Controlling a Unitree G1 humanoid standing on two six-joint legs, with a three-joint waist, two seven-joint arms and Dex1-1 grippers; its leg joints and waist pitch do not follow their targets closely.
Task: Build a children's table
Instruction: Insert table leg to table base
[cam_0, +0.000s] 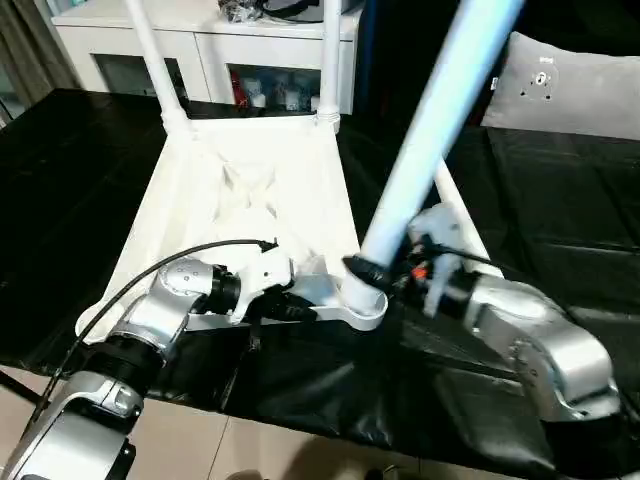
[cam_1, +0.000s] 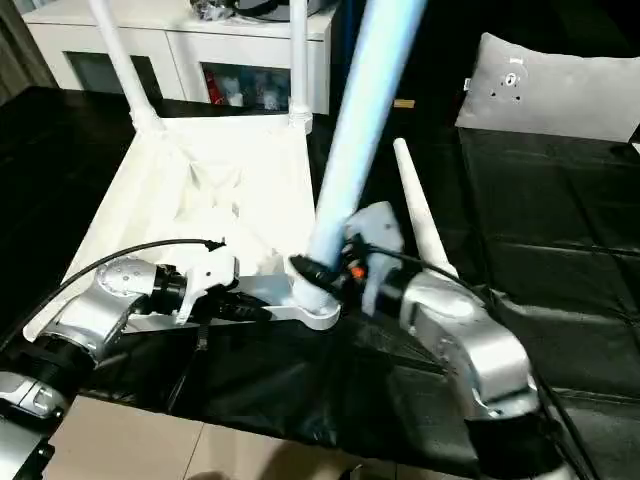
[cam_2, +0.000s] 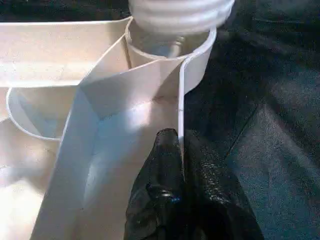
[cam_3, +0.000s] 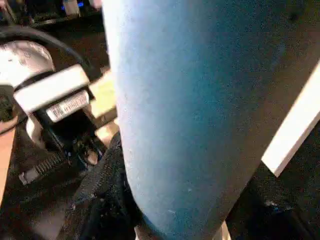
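Right gripper jaws grip leg; left gripper pinches tabletop rim.

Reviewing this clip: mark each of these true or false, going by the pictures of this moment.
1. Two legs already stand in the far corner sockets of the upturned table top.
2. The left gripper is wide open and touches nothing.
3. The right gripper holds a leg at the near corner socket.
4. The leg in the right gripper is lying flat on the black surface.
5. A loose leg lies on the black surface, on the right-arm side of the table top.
1. Two legs stand in the far sockets of the table top. True.
2. False: the left gripper is shut on the top's thin rim.
3. True: the right gripper holds a leg at the near socket.
4. False: it rises steeply, tilted.
5. True: loose leg.
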